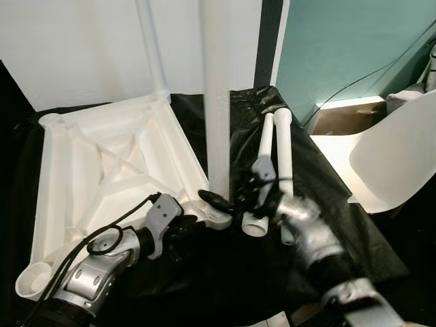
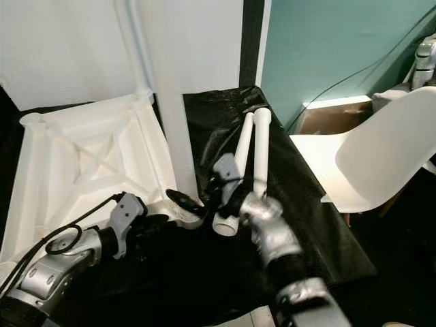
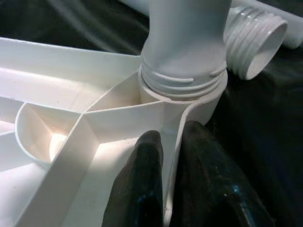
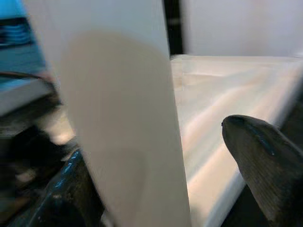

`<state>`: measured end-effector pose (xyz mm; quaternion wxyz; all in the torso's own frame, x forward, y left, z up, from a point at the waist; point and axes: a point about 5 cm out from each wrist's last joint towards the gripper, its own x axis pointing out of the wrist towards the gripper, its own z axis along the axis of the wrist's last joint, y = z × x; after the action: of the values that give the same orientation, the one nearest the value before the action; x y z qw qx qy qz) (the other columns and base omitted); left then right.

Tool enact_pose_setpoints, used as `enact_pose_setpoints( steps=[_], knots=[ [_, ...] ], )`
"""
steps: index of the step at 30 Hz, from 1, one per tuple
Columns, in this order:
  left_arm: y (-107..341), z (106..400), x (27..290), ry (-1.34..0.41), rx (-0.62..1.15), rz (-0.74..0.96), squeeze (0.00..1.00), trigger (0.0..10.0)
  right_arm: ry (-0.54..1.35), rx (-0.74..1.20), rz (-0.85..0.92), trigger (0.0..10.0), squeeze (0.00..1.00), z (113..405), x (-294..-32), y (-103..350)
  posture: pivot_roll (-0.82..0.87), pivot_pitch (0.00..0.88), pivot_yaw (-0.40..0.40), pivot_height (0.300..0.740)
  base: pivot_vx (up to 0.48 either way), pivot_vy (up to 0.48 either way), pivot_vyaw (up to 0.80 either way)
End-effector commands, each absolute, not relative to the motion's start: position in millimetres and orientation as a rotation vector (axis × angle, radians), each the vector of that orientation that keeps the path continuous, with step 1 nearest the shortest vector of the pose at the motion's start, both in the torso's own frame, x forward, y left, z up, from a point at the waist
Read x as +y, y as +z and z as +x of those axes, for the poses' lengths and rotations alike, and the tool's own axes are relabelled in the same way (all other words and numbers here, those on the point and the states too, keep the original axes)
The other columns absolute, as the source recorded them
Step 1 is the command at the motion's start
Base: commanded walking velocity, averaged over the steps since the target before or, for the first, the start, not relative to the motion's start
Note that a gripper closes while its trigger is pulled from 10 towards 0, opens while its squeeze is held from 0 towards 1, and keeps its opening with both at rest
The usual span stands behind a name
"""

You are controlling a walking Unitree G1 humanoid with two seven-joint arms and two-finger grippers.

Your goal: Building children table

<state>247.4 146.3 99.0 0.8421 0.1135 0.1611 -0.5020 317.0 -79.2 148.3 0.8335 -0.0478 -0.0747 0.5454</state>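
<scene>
two silver arms reach in from the near edge of the head views. left gripper (image 1: pixel 194 221) pinches the rim wall of an upturned white plastic tabletop (image 1: pixel 88 170), one black finger on each side of the thin wall, right beside a corner socket. an upright white table leg (image 1: pixel 218 102) stands threaded into that socket, with a few threads showing above the collar in the left wrist view. right gripper (image 1: pixel 252 191) sits at the foot of this leg; its fingers (image 4: pixel 265 156) are spread either side of the tube, and whether they press on it cannot be told because that view is blurred. another leg (image 1: pixel 153 48) already stands in the far corner socket. two loose legs (image 1: pixel 276 163) lie side by side on black sheeting (image 1: pixel 320 184) just to the right, only the left one's threaded open end toward the robot. a white chair (image 1: pixel 402 157) stands further right.

the legs look like hollow moulded plastic: light, stiff, smooth and probably slippery, so a hold low on the tube near the collar seems best for turning. the tabletop looks rigid but light and may slide on the sheeting, so bracing it by a rib or rim near the socket makes sense
</scene>
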Motion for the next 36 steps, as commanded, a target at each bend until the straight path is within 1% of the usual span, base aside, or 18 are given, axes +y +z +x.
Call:
enact_pose_setpoints(
  steps=[1,8,9,12,13,14,17,23,26,29,30,31,32,33,34,36],
  knots=[
    [73,225,146,-1.245,0.518,0.204,0.00,10.0,1.225,-0.129,-0.148,10.0,0.00,323,-96,152,0.05,0.000,0.000,0.740,0.000,0.000,0.00],
    [73,224,146,-1.244,0.515,0.204,0.00,10.0,1.290,-0.090,-0.223,10.0,0.00,331,-102,158,0.07,0.000,-0.005,0.740,0.000,0.000,0.00],
    [72,223,146,-1.239,0.517,0.204,0.00,10.0,1.338,-0.076,-0.246,9.8,0.00,332,-102,160,0.07,0.000,-0.006,0.740,0.000,0.000,0.00],
    [72,223,146,-1.239,0.517,0.204,0.00,10.0,1.338,-0.076,-0.246,9.8,0.00,332,-102,160,0.07,0.000,-0.006,0.740,0.000,0.000,0.00],
    [72,222,147,-1.238,0.518,0.204,0.00,10.0,1.365,-0.066,-0.255,4.4,0.00,332,-101,160,0.07,0.000,-0.007,0.740,0.000,0.000,0.00],
    [72,222,147,-1.236,0.518,0.203,0.00,10.0,1.395,-0.053,-0.261,0.0,0.00,333,-102,159,0.07,0.000,-0.007,0.740,0.000,0.000,0.00],
    [72,222,147,-1.236,0.518,0.204,0.00,10.0,1.434,-0.032,-0.284,0.0,0.00,335,-105,158,0.07,0.000,-0.005,0.740,0.000,0.000,0.00],
    [73,223,146,-1.238,0.514,0.205,0.00,10.0,1.449,-0.022,-0.296,0.0,0.00,339,-107,161,0.07,0.000,-0.005,0.740,0.000,0.000,0.00],
    [73,223,146,-1.240,0.514,0.208,0.00,10.0,1.429,-0.022,-0.287,0.0,0.00,342,-109,163,0.07,0.000,-0.005,0.740,0.000,0.000,0.00],
    [73,223,146,-1.240,0.514,0.209,0.00,10.0,1.383,-0.040,-0.240,0.0,0.00,342,-109,162,0.07,0.000,-0.010,0.740,0.000,0.000,0.00],
    [73,223,146,-1.239,0.513,0.208,0.00,10.0,1.332,-0.081,-0.203,0.0,0.00,341,-106,161,0.07,0.000,-0.010,0.740,0.000,0.000,0.00],
    [73,222,146,-1.238,0.513,0.207,0.00,10.0,1.229,-0.142,-0.176,0.0,0.00,339,-100,159,0.07,0.000,-0.010,0.740,0.000,0.000,0.00],
    [73,222,146,-1.238,0.513,0.207,0.00,10.0,1.229,-0.142,-0.176,0.0,0.00,339,-100,159,0.07,0.000,-0.010,0.740,0.000,0.000,0.00],
    [73,222,146,-1.238,0.512,0.206,0.00,10.0,1.156,-0.184,-0.156,0.0,0.00,338,-97,159,0.07,0.000,-0.010,0.740,0.000,0.000,0.00],
    [73,221,146,-1.239,0.513,0.205,0.00,10.0,1.017,-0.238,-0.125,0.0,0.00,334,-95,155,0.07,0.000,-0.010,0.740,0.000,0.000,0.00],
    [73,221,146,-1.239,0.513,0.205,0.00,10.0,1.017,-0.238,-0.125,0.0,0.00,334,-95,155,0.07,0.000,-0.010,0.740,0.000,0.000,0.00]
  ],
)
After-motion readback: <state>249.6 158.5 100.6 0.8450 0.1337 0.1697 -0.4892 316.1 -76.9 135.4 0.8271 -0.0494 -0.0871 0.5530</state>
